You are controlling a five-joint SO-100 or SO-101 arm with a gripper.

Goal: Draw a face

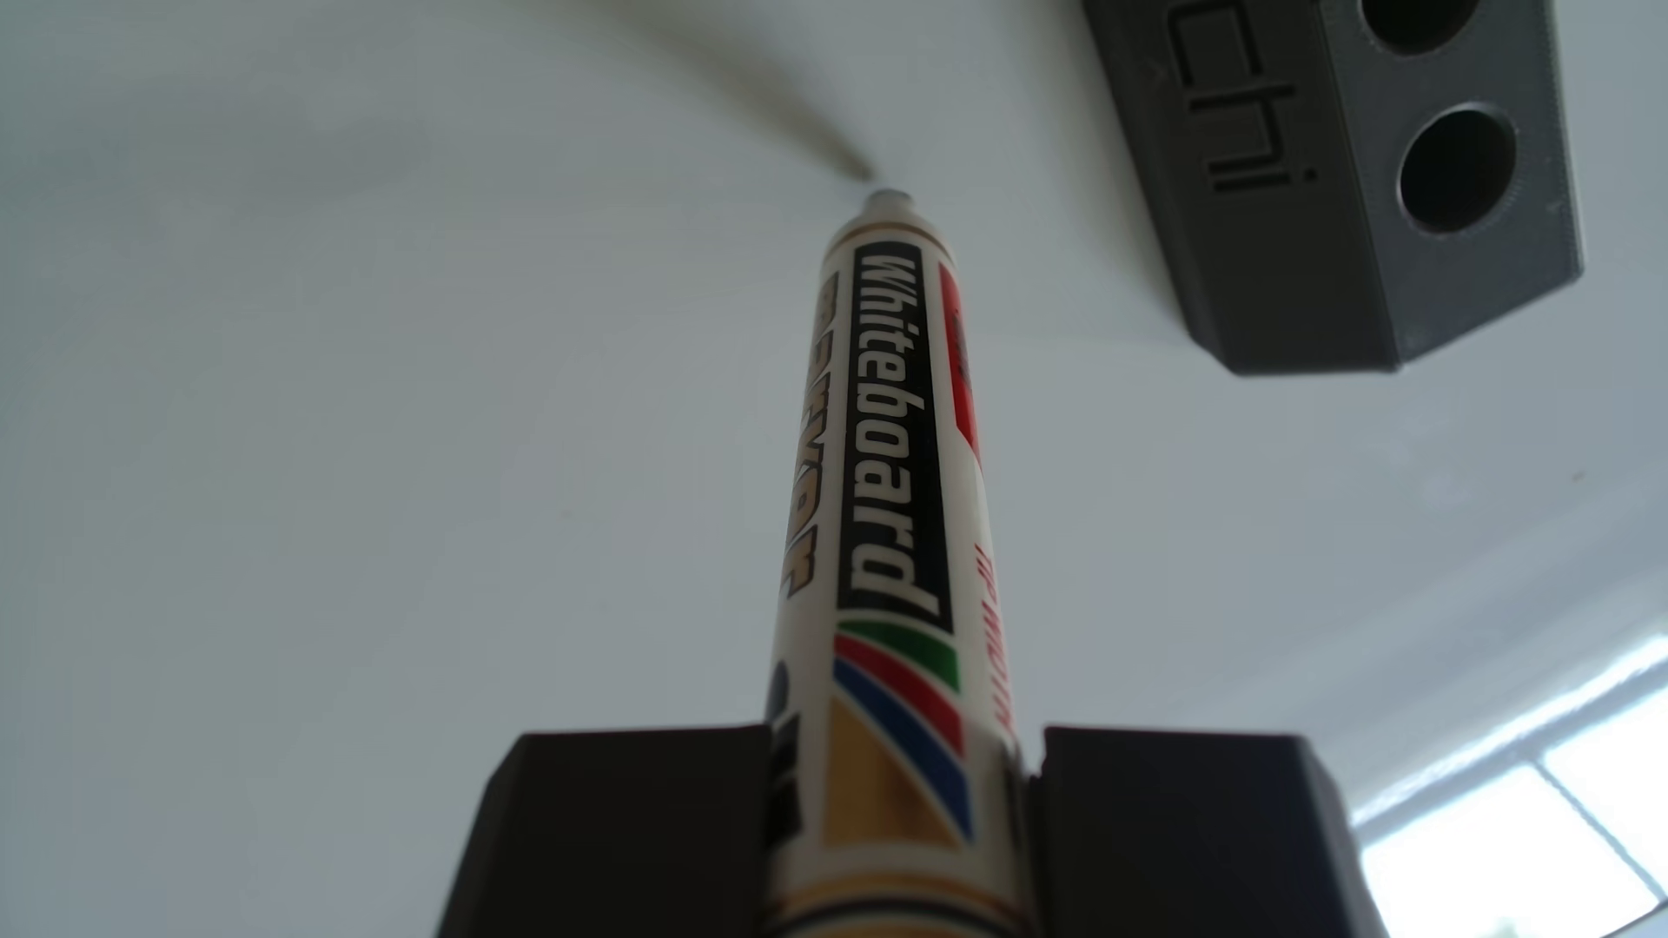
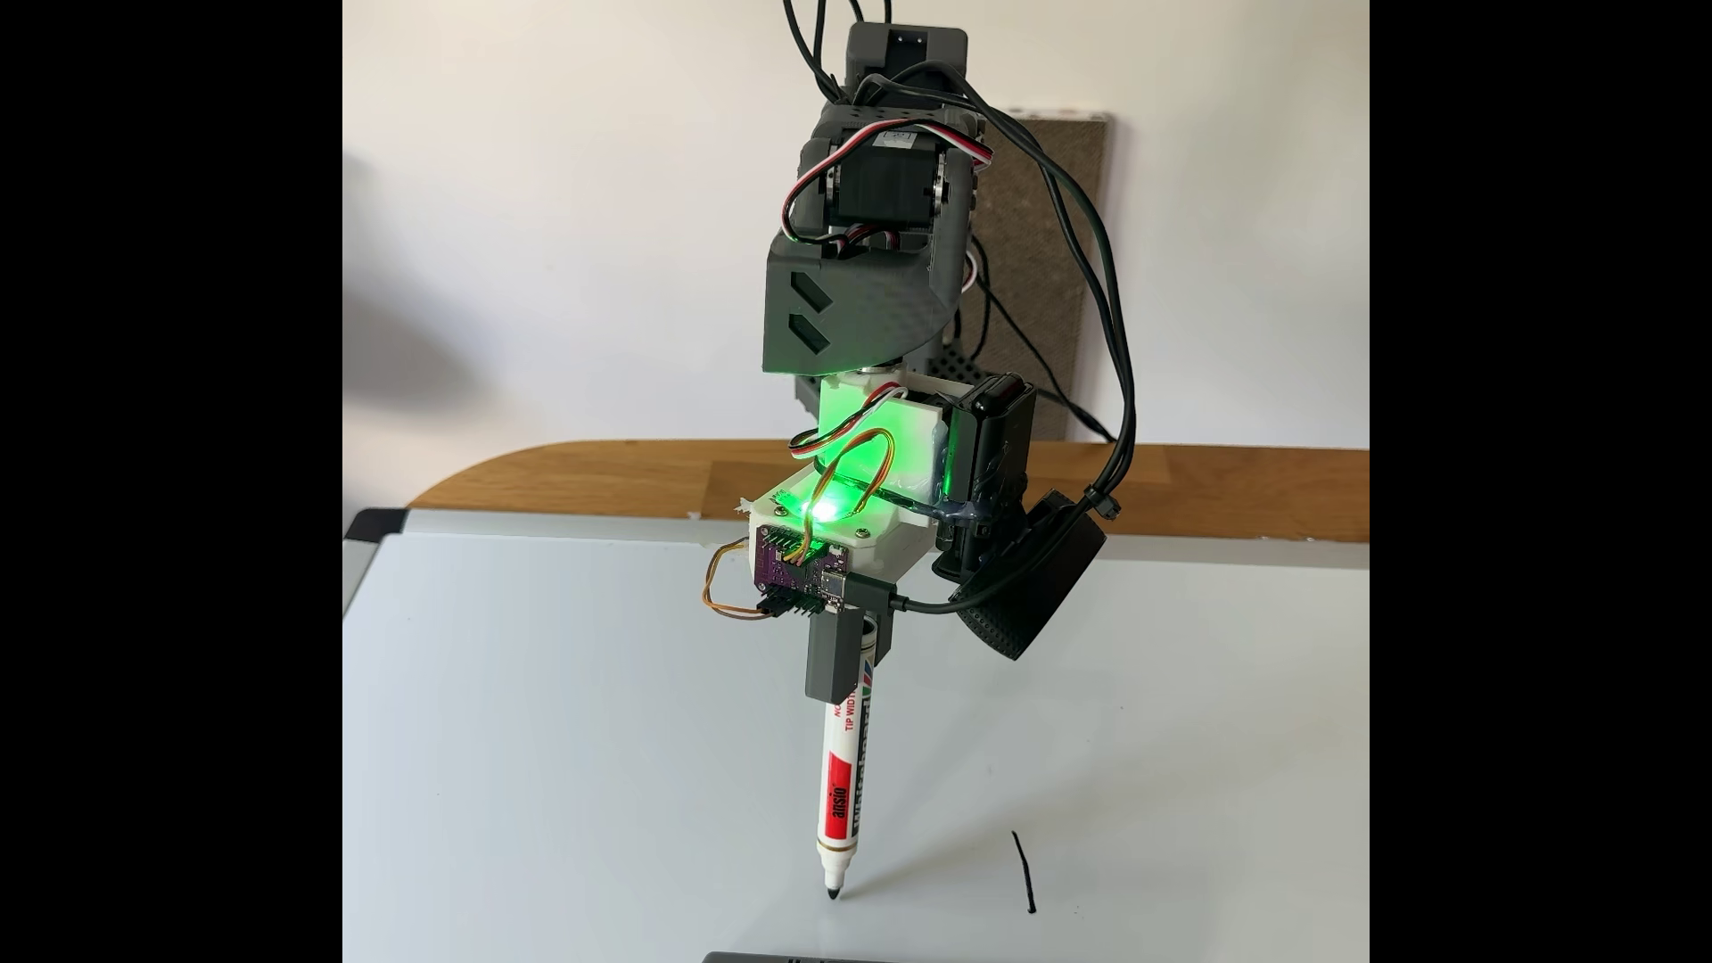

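A white whiteboard marker (image 2: 845, 787) with a red and black label points down at the whiteboard (image 2: 556, 741). My gripper (image 2: 843, 662), a grey clamp under a green-lit circuit board, is shut on the marker's upper barrel. The black tip sits at the board surface; I cannot tell whether it touches. A short black stroke (image 2: 1024, 870) is drawn on the board, right of the tip. In the other view the marker (image 1: 894, 469) runs up from between the gripper's (image 1: 903, 749) two dark blocks. Its tip meets its own shadow on the whiteboard (image 1: 361, 451).
A grey block (image 1: 1354, 180) with round holes and raised letters lies on the board beyond the tip, and its edge (image 2: 797, 956) shows at the bottom of the fixed view. The board lies on a wooden table (image 2: 648, 481) against a pale wall.
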